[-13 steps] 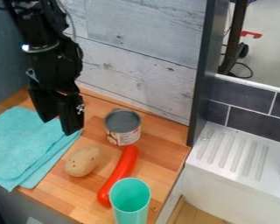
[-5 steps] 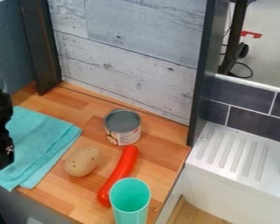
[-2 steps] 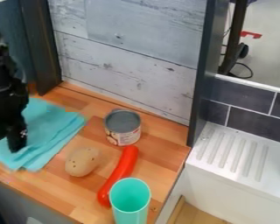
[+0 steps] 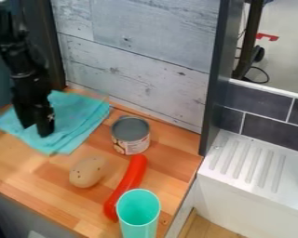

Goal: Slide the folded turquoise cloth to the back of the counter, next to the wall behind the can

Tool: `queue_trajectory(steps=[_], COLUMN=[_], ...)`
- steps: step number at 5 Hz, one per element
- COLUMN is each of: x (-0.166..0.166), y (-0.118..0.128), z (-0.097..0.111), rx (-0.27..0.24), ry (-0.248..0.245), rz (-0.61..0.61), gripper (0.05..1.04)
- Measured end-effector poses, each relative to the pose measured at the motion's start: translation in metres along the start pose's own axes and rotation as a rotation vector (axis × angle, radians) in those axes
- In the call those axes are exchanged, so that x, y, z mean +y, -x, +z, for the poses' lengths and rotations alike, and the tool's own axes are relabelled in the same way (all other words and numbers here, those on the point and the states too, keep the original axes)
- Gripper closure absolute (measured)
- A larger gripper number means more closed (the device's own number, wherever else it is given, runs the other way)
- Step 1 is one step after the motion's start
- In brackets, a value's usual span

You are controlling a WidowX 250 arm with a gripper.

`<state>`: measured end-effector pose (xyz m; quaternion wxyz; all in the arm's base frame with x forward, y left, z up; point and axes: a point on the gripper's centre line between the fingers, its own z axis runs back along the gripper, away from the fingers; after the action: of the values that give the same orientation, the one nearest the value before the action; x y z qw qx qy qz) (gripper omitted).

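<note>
A: Camera view, status?
B: Fingers (image 4: pixel 45 124) slightly parted, down at the teal cloth (image 4: pixel 77 118), surface's (image 4: pixel 21 165) far left. Can't tell if they've got a fold.
A: Nearby?
B: Can (image 4: pixel 132 142) right of cloth; potato (image 4: pixel 87 172), red sausage (image 4: pixel 128 179), green cup (image 4: pixel 139 228) nearer camera.

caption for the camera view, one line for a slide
Black gripper over a turquoise cloth, beside a can, potato, red sausage-shaped item and green cup
</note>
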<state>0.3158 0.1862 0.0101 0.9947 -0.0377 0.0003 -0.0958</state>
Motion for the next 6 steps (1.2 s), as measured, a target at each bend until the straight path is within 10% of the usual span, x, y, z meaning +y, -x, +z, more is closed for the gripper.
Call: queue_trajectory(steps=[4, 6], x=[-0.007, -0.014], y=[-0.021, -0.008], z=[0.006, 0.051], rx=[0.004, -0.009], ry=[0.018, -0.044], rz=[-0.005, 0.024], gripper=[0.083, 0.083])
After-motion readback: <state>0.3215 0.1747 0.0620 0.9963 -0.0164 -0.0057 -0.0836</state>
